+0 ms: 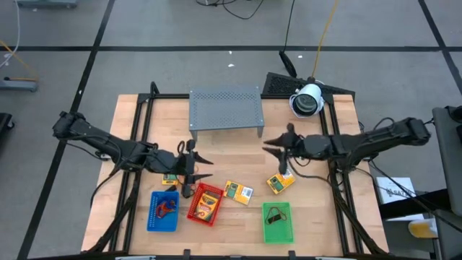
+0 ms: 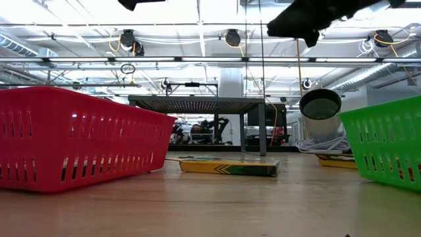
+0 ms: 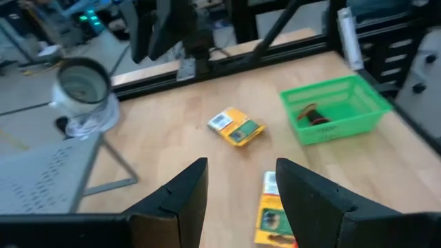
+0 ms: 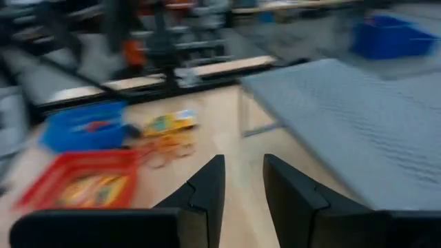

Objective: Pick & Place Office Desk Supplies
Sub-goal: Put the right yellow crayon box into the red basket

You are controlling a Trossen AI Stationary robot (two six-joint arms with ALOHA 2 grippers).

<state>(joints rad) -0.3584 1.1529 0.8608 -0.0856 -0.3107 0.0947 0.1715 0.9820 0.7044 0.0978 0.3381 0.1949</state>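
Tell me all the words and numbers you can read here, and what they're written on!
None can be read.
Yellow packets: coloured print, too small to read.
Packet in the red tray: print too small to read.
Paper beside the table: marks too blurred to read.

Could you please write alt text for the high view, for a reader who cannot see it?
Two dark robot arms reach inward over a wooden table holding a blue tray, red tray and green tray, loose yellow packets and a grey rack.
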